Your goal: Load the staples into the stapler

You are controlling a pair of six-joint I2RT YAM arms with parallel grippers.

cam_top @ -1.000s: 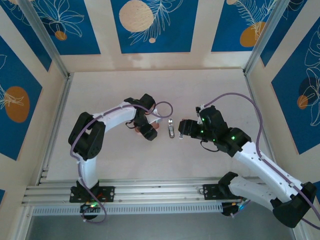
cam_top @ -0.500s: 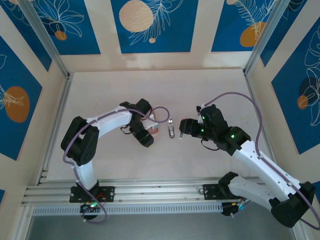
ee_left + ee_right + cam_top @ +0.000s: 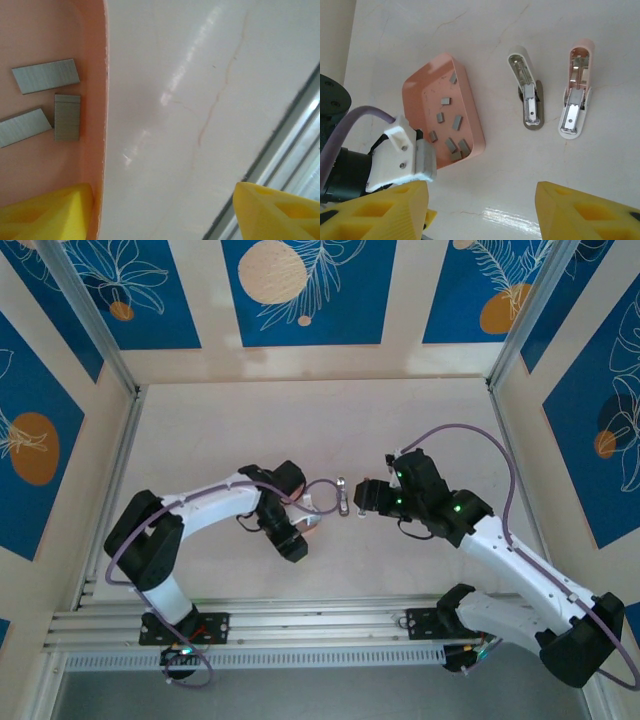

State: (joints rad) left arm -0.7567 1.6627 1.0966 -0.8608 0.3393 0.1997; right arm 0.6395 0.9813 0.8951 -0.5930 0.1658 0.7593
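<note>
Two staplers lie opened flat on the table in the right wrist view, a beige one (image 3: 526, 92) and a pink-and-white one (image 3: 577, 92). To their left is the pink tray (image 3: 476, 134), and several grey staples (image 3: 456, 120) are scattered inside it. My right gripper (image 3: 480, 210) hangs open over bare table on the near side of both. Three staples (image 3: 67, 117) lie in the tray (image 3: 95, 100) in the left wrist view. My left gripper (image 3: 162, 215) is open, one finger (image 3: 50, 212) over the tray's edge, the other over the table. From above, a stapler (image 3: 343, 497) lies between the left gripper (image 3: 297, 530) and the right gripper (image 3: 362, 496).
The left arm's white wrist block and purple cable (image 3: 400, 152) overlap the tray's near corner. An aluminium rail (image 3: 300, 625) runs along the table's near edge, and patterned walls enclose the other sides. Open tabletop stretches behind the staplers.
The left arm has swung nearer, carrying its gripper over the tray's near end. The right gripper has barely moved.
</note>
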